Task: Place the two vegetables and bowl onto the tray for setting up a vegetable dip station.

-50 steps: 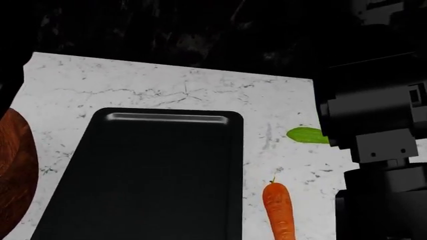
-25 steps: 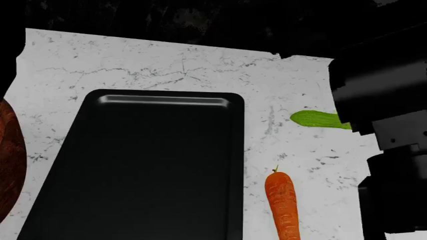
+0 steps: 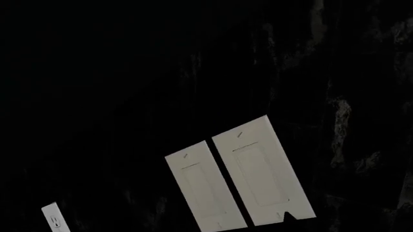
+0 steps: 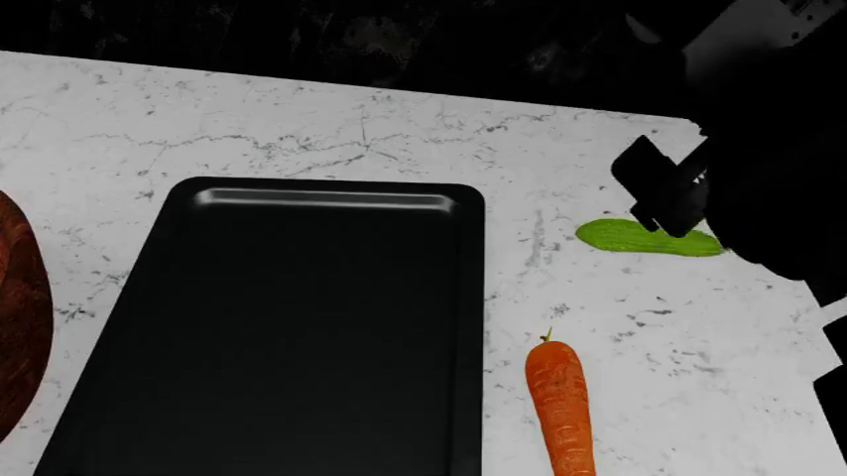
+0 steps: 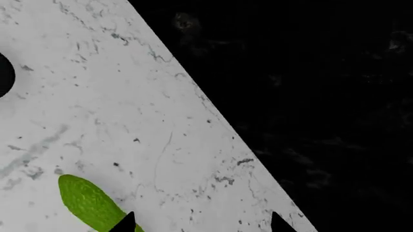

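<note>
The black tray (image 4: 304, 327) lies in the middle of the white marble counter (image 4: 397, 119). The orange carrot (image 4: 560, 402) lies just right of the tray, stem tip pointing away from me. The light-green cucumber (image 4: 649, 238) lies farther right and back. It also shows in the right wrist view (image 5: 87, 200). My right gripper (image 4: 658, 188) hovers just above the cucumber. In the right wrist view the right gripper (image 5: 201, 224) is open and empty, one fingertip (image 5: 125, 223) at the cucumber's end. The wooden bowl (image 4: 16, 317) shows partly at the left edge. My left gripper is out of view.
The counter's back edge (image 5: 213, 116) meets a dark wall. A rounded black corner of the tray (image 5: 3, 75) shows in the right wrist view. The left wrist view shows only the dark wall, two white panels (image 3: 258, 169) and a wall outlet (image 3: 55, 218).
My right arm has moved to the right, uncovering the whole cucumber; the gripper's fingers now show above it. The head view shifted early on, then held still. Tray, carrot and cucumber lie unmoved.
</note>
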Robot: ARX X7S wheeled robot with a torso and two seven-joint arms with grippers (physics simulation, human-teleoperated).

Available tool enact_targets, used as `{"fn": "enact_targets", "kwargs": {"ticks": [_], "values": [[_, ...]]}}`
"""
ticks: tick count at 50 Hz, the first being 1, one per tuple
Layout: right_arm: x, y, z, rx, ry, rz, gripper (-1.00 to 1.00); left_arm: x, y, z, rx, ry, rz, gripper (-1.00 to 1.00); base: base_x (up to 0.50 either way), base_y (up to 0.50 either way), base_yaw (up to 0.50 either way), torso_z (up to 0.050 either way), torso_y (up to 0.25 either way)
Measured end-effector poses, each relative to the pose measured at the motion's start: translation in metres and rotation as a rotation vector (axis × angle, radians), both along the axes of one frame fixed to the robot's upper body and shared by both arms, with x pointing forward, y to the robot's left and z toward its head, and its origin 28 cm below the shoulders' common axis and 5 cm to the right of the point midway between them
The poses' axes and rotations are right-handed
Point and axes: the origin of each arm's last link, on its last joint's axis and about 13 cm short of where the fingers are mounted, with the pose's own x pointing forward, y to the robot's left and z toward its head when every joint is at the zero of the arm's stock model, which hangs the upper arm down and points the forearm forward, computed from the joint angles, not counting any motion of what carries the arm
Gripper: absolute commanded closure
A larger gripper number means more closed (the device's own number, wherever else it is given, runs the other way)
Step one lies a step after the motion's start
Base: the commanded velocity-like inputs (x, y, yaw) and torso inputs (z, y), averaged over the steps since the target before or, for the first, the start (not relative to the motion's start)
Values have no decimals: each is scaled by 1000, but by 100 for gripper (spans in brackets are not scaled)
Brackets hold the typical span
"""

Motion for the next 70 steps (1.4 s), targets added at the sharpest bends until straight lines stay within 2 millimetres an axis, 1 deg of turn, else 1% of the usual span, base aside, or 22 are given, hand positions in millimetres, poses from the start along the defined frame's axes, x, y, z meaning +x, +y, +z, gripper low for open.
{"fn": "enact_targets", "kwargs": {"ticks": [12,22,35,40,55,56,60,70], "values": [[-4,3,-8,-42,93,73,-100,0,0,3,18,9,1,-100,0,0,0,0,0],[5,8,-22,-44,122,123,-100,-2,0,5,29,11,7,-100,0,0,0,0,0],[13,13,-47,-24,161,169,-100,-4,-1,6,42,13,7,-100,0,0,0,0,0],[15,12,-57,-15,164,170,-100,-5,-1,6,44,14,8,-100,0,0,0,0,0],[15,2,-66,60,146,177,-100,-4,-3,4,57,15,8,-100,2,0,2,0,-3],[15,1,-67,65,146,178,100,-4,-3,4,58,15,9,-100,11,2,3,0,0],[16,2,-72,59,129,172,100,-3,-4,4,62,16,10,-100,0,0,0,-4,-5],[16,3,-75,42,101,167,100,-2,-6,3,65,18,8,-100,1,0,0,0,-3]]}}
